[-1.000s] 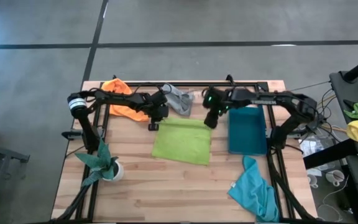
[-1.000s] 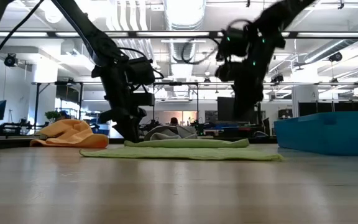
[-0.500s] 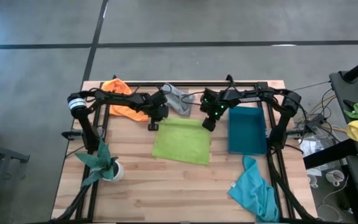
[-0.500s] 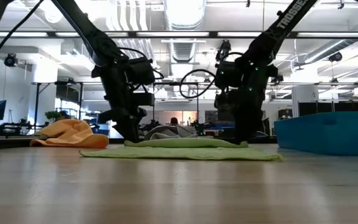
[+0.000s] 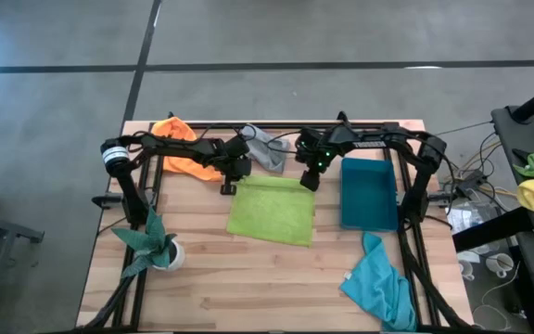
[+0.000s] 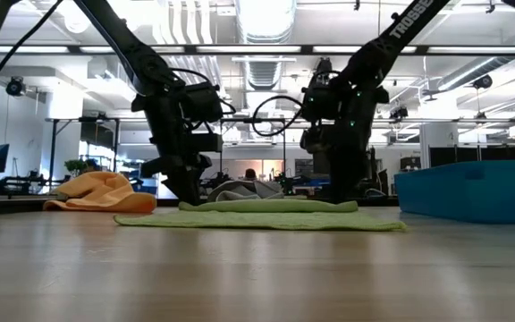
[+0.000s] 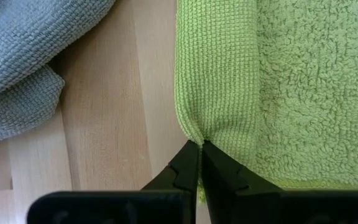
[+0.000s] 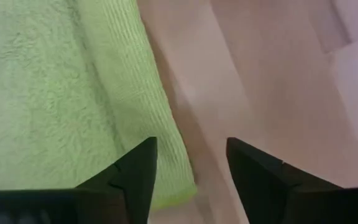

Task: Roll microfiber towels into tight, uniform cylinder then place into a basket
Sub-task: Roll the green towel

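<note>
The lime green towel (image 5: 270,211) lies flat on the table, its far edge folded over into a narrow strip (image 7: 216,74). My left gripper (image 5: 231,183) is shut at the strip's left end. My right gripper (image 5: 308,181) stands open over the strip's right end, and the towel's corner (image 8: 178,186) lies between its fingers. The orange towel (image 5: 179,144) and the grey towel (image 5: 267,148) lie crumpled at the far edge. The turquoise towel (image 5: 378,278) lies near the right front. The teal basket (image 5: 369,193) stands right of the green towel. My left gripper pinches the left end of the folded far strip (image 7: 196,140) between its two fingertips (image 7: 185,165), more than one layer. The fingers slant down from above. The cloth is drawn into a small point at the tips, and the rest of the towel lies on the table. My right gripper: I cannot tell whether its open fingers (image 8: 143,167) touch the towel's corner.
A green leafy plant in a white pot (image 5: 156,243) stands near the left front. Black frame bars (image 5: 406,241) run along the table's sides. Bare wood lies in front of the green towel.
My right gripper has come down from above onto the green towel's far right corner and shifted slightly toward the table's left. The towel and my left gripper have kept still.
</note>
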You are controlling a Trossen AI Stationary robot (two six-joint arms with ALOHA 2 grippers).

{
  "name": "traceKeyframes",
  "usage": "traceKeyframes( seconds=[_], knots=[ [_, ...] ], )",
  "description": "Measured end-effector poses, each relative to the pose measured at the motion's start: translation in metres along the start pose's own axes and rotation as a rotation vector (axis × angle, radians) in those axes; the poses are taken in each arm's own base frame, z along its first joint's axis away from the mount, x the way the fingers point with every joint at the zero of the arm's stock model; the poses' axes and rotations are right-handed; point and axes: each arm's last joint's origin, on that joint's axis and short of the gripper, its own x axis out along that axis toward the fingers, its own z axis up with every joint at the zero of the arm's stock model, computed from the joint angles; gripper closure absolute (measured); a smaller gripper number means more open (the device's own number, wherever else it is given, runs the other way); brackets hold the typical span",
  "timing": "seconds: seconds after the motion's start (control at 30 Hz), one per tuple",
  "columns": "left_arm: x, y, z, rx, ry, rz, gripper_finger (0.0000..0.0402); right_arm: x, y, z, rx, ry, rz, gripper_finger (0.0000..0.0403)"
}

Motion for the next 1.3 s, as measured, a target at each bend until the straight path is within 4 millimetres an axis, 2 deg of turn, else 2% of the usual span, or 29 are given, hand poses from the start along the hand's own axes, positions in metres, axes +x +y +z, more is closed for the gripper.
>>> traceKeyframes(
  seconds=[0.2, 0.33, 0.43, 0.57, 0.6, 0.8, 0.9, 1.13, 1.3],
  knots=[
    [0.0, 0.0, 0.0, 0.0, 0.001, 0.001, 0.0401, 0.015, 0.003, -0.001, -0.05, 0.049, 0.026, 0.0232],
    [0.0, 0.0, 0.0, 0.002, 0.013, 0.024, 0.0401, 0.014, 0.01, 0.0, -0.123, 0.055, -0.004, 0.0263],
    [-0.002, 0.001, 0.0, 0.001, 0.024, 0.054, 0.0401, 0.013, 0.014, -0.001, -0.166, 0.063, -0.087, 0.03],
    [-0.011, 0.003, 0.001, -0.032, 0.036, 0.135, 0.0401, 0.01, 0.018, -0.002, -0.179, 0.07, -0.104, 0.0377],
    [-0.015, 0.004, 0.002, -0.044, 0.022, 0.147, 0.0401, 0.008, 0.02, -0.003, -0.189, 0.073, -0.12, 0.0384],
    [-0.036, 0.007, 0.006, -0.066, -0.026, 0.248, 0.0401, -0.012, 0.031, -0.002, -0.282, 0.048, -0.333, 0.0394],
    [-0.04, 0.005, 0.005, -0.108, -0.05, 0.266, 0.0401, -0.017, 0.042, -0.003, -0.324, 0.039, -0.418, 0.0394],
    [-0.036, -0.005, -0.007, -0.123, -0.055, 0.304, 0.0401, -0.011, 0.073, -0.007, -0.424, 0.009, -0.568, 0.0394],
    [-0.033, -0.024, -0.014, -0.069, -0.091, 0.305, 0.0401, 0.0, 0.092, -0.019, -0.446, -0.003, -0.638, 0.0394]
  ],
)
